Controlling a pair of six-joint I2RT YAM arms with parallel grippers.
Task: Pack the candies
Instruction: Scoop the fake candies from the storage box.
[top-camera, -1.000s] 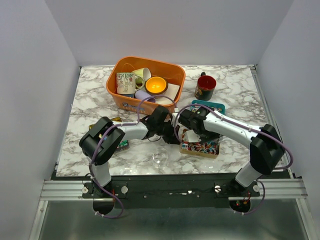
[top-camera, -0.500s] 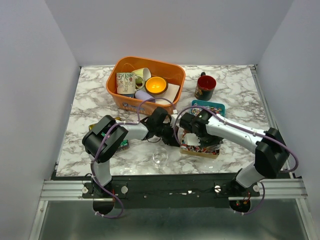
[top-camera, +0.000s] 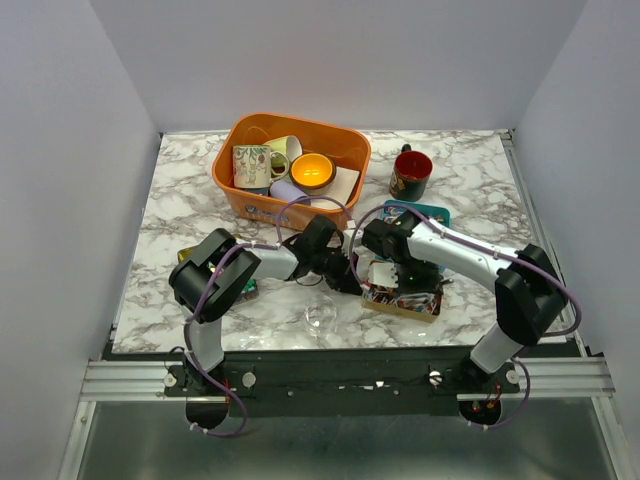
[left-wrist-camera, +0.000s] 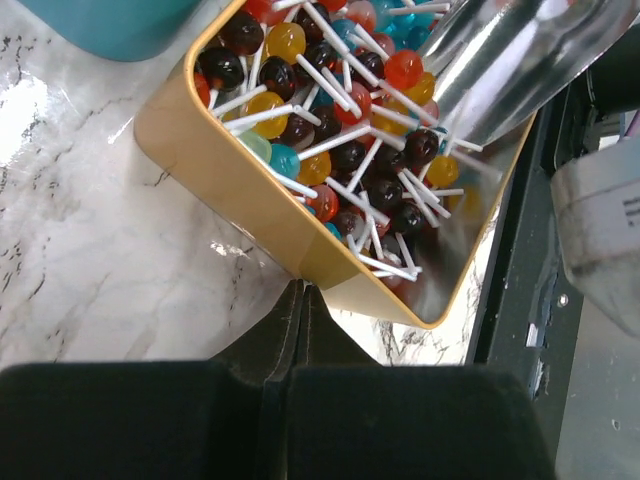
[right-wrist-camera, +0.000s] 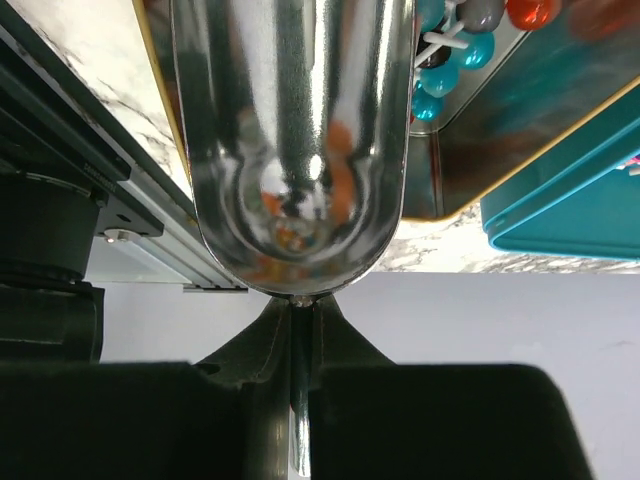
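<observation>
The right gripper (right-wrist-camera: 293, 325) has its jaws clamped on the thin handle of a shiny metal scoop (right-wrist-camera: 290, 150). The scoop's bowl points away from the jaws, over the edge of a gold tin (left-wrist-camera: 190, 130). The bowl looks empty, showing only reflections.

The left gripper (left-wrist-camera: 300, 300) has its jaws pressed together, holding nothing. Its tips touch the tin's outer wall near a corner, as if bracing it.

The candies (left-wrist-camera: 330, 130) are round lollipops in many colours on white sticks. They lie heaped inside the tin, just beyond the left jaws and at the scoop's mouth. A teal box (left-wrist-camera: 130, 20) stands just behind the tin on the marble table (left-wrist-camera: 80, 250).

Candies also show in the teal box.
</observation>
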